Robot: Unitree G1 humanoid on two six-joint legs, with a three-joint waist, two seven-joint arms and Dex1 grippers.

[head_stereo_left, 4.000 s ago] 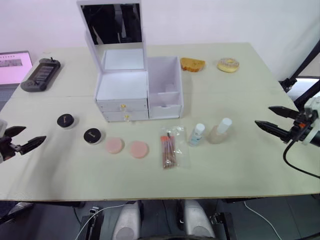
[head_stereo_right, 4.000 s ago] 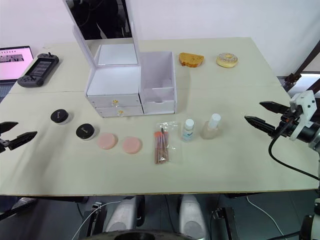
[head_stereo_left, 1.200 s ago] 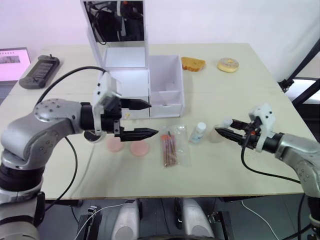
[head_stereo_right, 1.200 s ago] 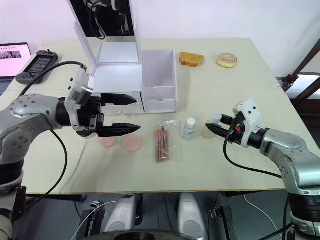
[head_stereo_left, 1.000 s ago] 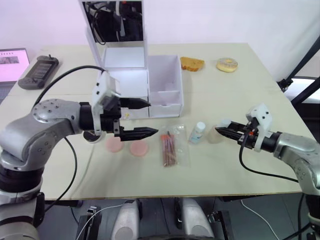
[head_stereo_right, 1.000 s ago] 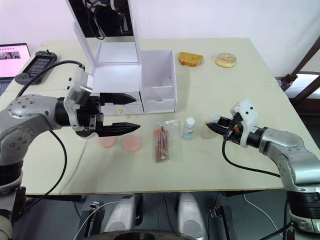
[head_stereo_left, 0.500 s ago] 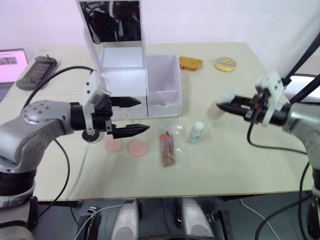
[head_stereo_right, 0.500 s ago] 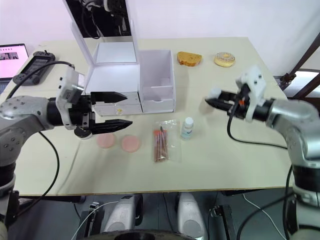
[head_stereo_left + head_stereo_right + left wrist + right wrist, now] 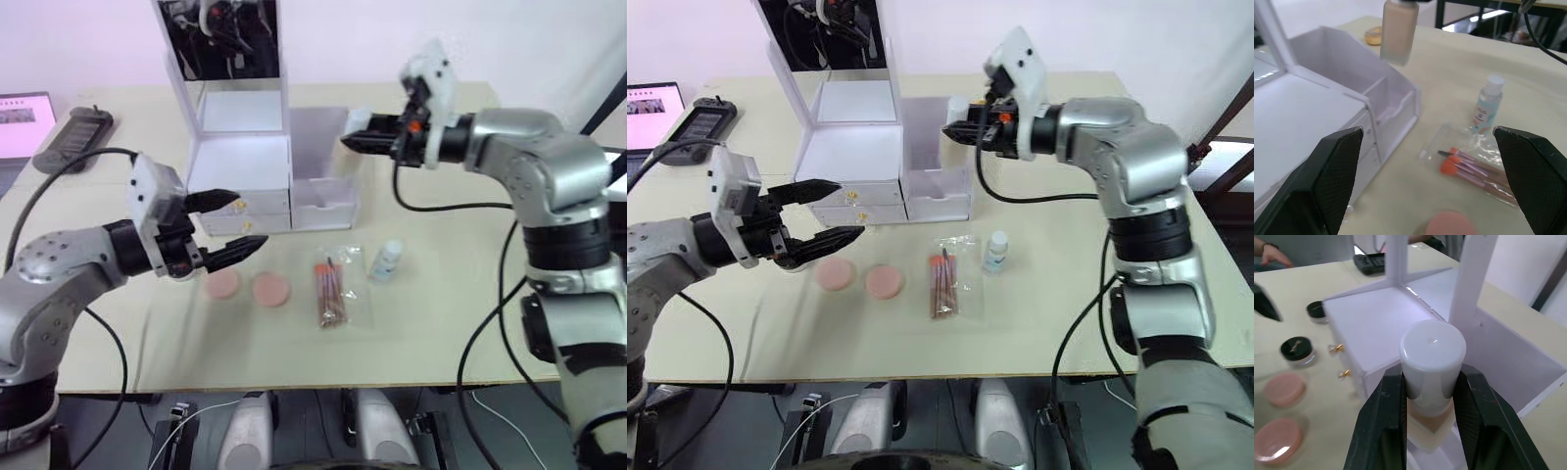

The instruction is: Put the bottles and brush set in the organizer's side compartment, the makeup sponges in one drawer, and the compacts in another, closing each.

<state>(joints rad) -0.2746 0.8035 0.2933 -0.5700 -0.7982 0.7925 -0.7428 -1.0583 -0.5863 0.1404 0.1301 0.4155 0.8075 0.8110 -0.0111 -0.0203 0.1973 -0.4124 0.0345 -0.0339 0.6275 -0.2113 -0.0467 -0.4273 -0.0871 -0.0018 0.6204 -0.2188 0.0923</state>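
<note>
Beige foundation bottle with a white cap (image 9: 1433, 363) is clamped in the right gripper (image 9: 1428, 396), held in the air above the open side compartment of the white plastic organizer (image 9: 933, 166). The right arm reaches across, bent at the elbow. The left gripper (image 9: 830, 210), fingers apart, hovers in front of the organizer's drawers.

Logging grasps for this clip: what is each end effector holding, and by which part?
The right end effector grips the beige foundation bottle by its white cap, above the organizer's side compartment. The left end effector is open, holding nothing.
</note>
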